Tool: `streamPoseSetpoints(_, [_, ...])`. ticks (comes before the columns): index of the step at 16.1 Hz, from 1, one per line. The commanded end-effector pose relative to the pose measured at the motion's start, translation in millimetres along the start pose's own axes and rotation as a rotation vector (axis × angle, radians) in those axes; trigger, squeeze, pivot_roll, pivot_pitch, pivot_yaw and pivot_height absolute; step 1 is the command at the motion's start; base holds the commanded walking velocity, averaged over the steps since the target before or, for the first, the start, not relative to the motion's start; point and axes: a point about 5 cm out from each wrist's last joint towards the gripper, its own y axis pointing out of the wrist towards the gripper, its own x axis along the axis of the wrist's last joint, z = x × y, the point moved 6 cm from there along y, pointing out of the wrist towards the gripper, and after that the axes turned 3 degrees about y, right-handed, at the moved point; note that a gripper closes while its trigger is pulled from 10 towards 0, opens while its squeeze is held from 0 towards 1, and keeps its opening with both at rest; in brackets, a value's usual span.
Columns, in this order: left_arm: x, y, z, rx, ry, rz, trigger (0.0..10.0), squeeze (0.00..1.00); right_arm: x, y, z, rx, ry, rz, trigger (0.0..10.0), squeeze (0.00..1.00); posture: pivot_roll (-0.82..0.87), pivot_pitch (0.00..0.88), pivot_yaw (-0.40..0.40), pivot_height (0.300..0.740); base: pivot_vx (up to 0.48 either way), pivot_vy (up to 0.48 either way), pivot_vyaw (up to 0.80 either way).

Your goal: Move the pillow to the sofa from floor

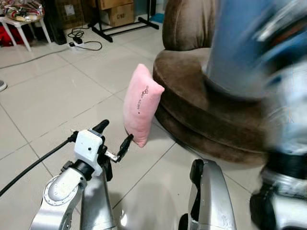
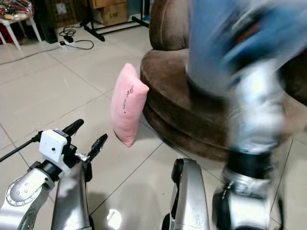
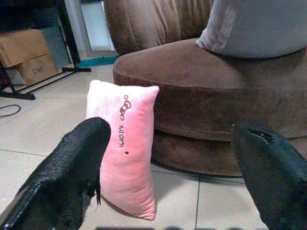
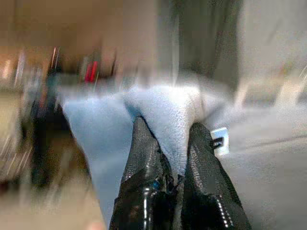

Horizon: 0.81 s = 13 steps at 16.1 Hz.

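While the right claw (image 4: 169,143) pinches a blue pillow (image 4: 158,115) above the brown sofa (image 1: 211,105), the left claw (image 1: 113,139) gapes wide, a pink pillow (image 1: 140,103) standing on the floor (image 1: 53,96) just ahead, against the sofa.

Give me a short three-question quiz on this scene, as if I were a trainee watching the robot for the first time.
1. True or false: the pink pillow lies flat on the sofa seat.
2. What is the right pincer clamped on? A) a blue pillow B) a power strip C) a cardboard box
3. Fill in: the left pincer is ___, its fingers spread toward the pink pillow.

Key:
1. False. It stands upright on the tiled floor, leaning against the brown sofa.
2. A. The arm is blurred in motion.
3. Open.
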Motion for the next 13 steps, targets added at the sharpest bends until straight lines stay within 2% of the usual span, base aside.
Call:
streamPoseSetpoints(1, [5.2,1.3,5.5,0.015,0.023,-0.013,10.0,0.00,-47.0,-10.0,20.7,0.081,-0.006,0.166,10.0,0.00,0.02,0.000,-0.058,0.374,0.000,0.000,0.00])
streamPoseSetpoints(2, [4.7,1.5,7.2,0.021,0.029,-0.010,10.0,0.00,-69.8,-21.6,29.5,0.103,-0.001,0.221,10.0,0.00,0.02,0.000,-0.057,0.374,0.000,0.000,0.00])
streamPoseSetpoints(3, [4.6,1.3,8.2,0.024,0.032,-0.009,10.0,0.00,-85.3,-29.8,37.7,0.094,0.049,0.272,10.0,0.00,0.02,0.000,-0.058,0.389,0.000,0.000,0.00])
streamPoseSetpoints(6, [5.8,2.2,9.8,0.034,0.033,-0.013,10.0,0.00,-83.3,-30.3,45.6,0.092,0.084,0.265,10.0,0.00,0.02,0.000,-0.050,0.413,0.000,0.000,0.00])
streamPoseSetpoints(10, [2.3,8.9,20.5,0.146,0.032,-0.008,10.0,0.00,-84.3,-34.8,38.6,0.037,0.067,0.257,10.0,0.00,0.00,0.000,-0.044,0.458,0.000,0.000,0.00])
streamPoseSetpoints(13, [2.5,9.4,21.0,0.167,0.029,-0.011,10.0,0.00,-90.3,-44.8,28.7,0.002,0.057,0.266,10.0,0.00,0.00,0.000,-0.049,0.493,0.000,0.000,0.00])
